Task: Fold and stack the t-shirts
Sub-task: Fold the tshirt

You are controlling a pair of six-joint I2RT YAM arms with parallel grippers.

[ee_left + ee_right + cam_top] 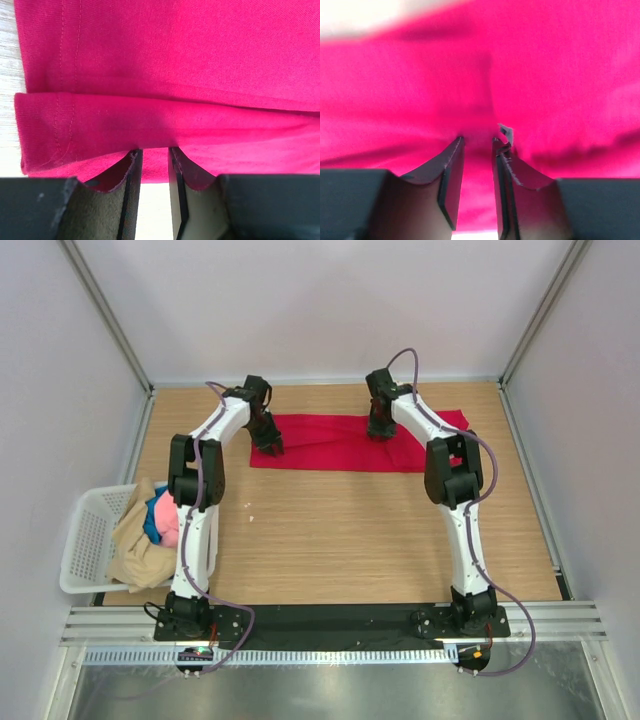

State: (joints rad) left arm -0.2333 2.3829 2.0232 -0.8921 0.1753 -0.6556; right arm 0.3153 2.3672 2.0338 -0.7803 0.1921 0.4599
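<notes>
The red t-shirt [330, 443] lies folded into a long strip across the far part of the table. My left gripper [268, 444] is down on its left end, and in the left wrist view [155, 150] the jaws stand close together with a small open gap between their tips, over the red cloth [150, 120]. My right gripper [380, 428] is down on the strip's right part; in the right wrist view [477, 141] its jaws are also nearly together with red cloth [480, 90] between them. The beige [135, 540], blue [155, 512] and pink [168, 530] shirts lie heaped in the basket.
A white mesh basket [88, 540] stands at the table's left edge beside the left arm. Bare wooden table [350, 530] lies between the red shirt and the arm bases. White walls close in the far and side edges.
</notes>
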